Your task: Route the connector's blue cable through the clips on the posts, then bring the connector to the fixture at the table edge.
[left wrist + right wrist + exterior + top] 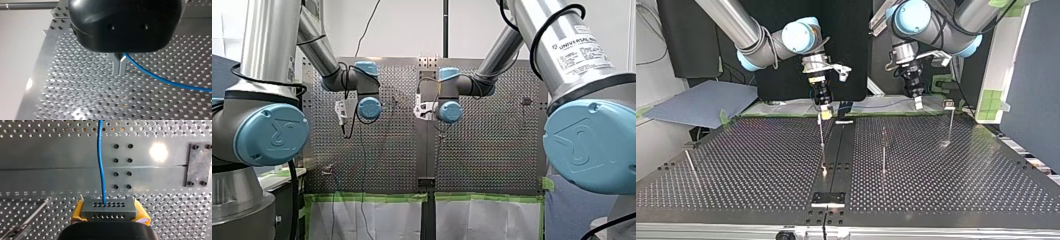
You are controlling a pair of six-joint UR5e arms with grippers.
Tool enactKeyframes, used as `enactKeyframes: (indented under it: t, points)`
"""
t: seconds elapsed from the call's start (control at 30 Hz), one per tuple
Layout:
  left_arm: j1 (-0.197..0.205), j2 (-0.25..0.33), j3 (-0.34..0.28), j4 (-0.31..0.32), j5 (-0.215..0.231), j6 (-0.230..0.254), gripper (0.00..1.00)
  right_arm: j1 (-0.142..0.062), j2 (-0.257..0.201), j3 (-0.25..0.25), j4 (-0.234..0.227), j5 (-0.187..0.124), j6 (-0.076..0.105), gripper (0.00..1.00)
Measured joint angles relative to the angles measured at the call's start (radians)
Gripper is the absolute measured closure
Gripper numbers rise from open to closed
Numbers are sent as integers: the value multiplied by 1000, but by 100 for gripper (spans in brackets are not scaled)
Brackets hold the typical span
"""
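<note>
My right gripper [109, 218] is shut on the grey connector [108, 208], gripped between its yellow pads [78, 211]. The blue cable [101, 165] leaves the connector's face and runs ahead over the table's centre strip. My left gripper [119, 71] has its metal fingers pressed together on the blue cable [160, 78], which trails off to one side above the perforated table [82, 95]. In the top view, my right gripper [822, 114] hangs over a thin post [822, 142]. My left gripper [917, 102] hovers near the far edge, with the cable [881, 104] slung between the two.
More posts stand on the table [761, 165]: one near the middle [884, 150], one with a clip [950, 122] at the top view's right, one leaning at its left [690, 162]. A dark fixture plate [828, 198] sits at the near edge. Green tape lines the far edge [372, 197].
</note>
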Motion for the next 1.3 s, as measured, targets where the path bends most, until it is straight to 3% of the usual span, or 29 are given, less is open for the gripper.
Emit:
enactKeyframes:
  t: [0.17, 0.47, 0.97, 1.3]
  points:
    - [19, 37, 19, -14, 36, 29, 100, -8, 0, -34, 24, -16, 1, 100]
    - [52, 40, 62, -39, 110, 34, 100, -21, 0, -91, 61, -33, 2, 100]
    - [89, -59, 106, -44, 244, 48, 100, -40, 2, -112, 68, -37, 8, 100]
    - [103, -69, 117, -49, 277, 48, 100, -55, 2, -113, 63, -42, 11, 100]
